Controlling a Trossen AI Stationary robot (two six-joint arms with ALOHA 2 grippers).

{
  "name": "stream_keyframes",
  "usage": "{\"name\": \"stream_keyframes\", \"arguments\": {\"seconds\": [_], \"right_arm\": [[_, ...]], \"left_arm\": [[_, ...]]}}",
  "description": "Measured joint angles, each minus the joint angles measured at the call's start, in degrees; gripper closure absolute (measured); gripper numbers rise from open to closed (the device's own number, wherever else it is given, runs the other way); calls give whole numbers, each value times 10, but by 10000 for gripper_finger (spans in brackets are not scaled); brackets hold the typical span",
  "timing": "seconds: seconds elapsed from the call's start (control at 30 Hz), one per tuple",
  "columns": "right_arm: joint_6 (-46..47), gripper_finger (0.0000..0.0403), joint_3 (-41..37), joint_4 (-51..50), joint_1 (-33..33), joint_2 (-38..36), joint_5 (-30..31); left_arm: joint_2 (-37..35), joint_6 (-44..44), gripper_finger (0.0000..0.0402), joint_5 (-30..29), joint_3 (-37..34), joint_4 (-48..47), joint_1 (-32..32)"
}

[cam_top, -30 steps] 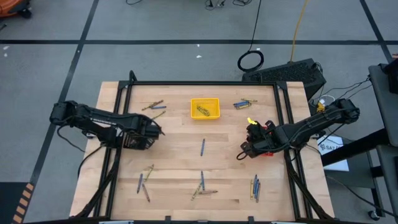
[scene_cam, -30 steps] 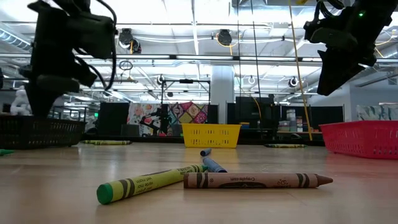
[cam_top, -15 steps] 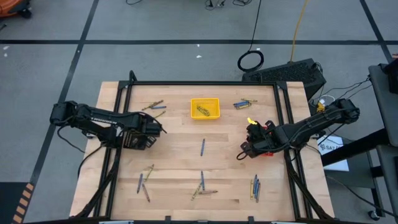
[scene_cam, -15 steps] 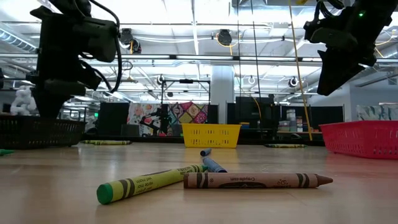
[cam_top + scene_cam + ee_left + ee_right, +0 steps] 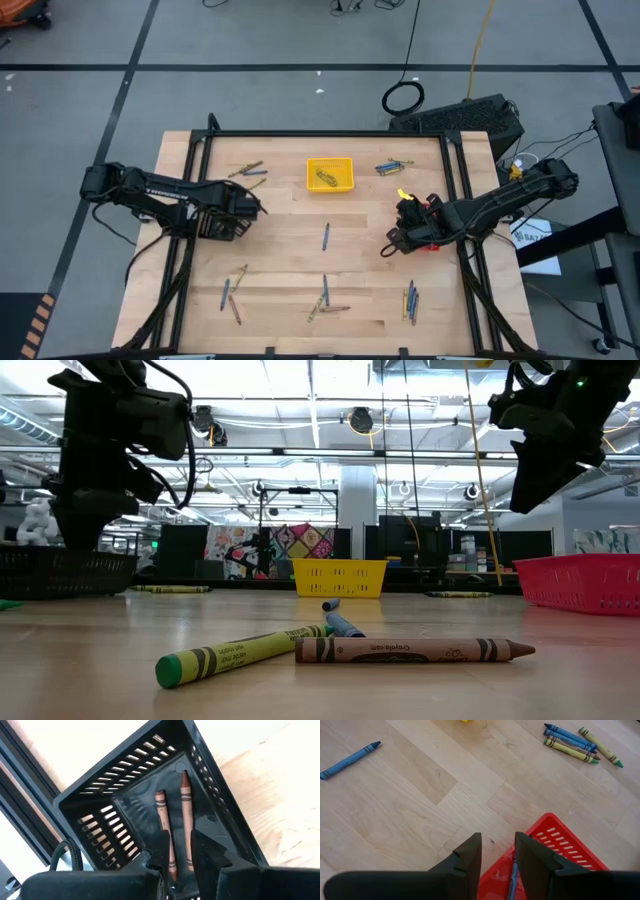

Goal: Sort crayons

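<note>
The left gripper (image 5: 181, 851) hangs with fingers slightly apart over the black basket (image 5: 112, 800), where two brown crayons (image 5: 186, 825) lie side by side directly below. The right gripper (image 5: 497, 851), also apart, hovers above the red basket (image 5: 555, 845) holding one blue crayon (image 5: 511, 882); another blue crayon (image 5: 349, 760) lies well ahead on the wood.

slotted black plastic tray (image 5: 125, 815): two brown crayons (image 5: 186, 820) with black bands | slotted red plastic tray (image 5: 555, 845): one blue crayon (image 5: 511, 880) | slotted yellow plastic tray (image 5: 330, 173) | pale wooden table (image 5: 280, 250): blue, yellow-green, brown crayons scattered
</note>
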Motion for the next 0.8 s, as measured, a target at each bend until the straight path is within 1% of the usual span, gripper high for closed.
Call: {"name": "stream_keyframes", "arguments": {"seconds": [0.17, 0.37, 0.5, 0.63, 0.8], "right_arm": [[-10, 298, 0, 2, -14, 0, 1], [-55, 298, 0, 17, -85, 0, -5], [-118, 298, 0, 36, -145, 0, -45], [-187, 298, 0, 76, -188, 0, -56], [-257, 298, 0, 160, -227, 0, -136]], "left_arm": [[0, 13, 331, -5, 0, 7, -9], [0, 18, 331, -46, 0, 30, -19], [0, 29, 331, -51, 1, 42, -19], [0, 32, 331, -49, 9, 39, -19], [0, 63, 331, -46, 29, 27, -19]]}}
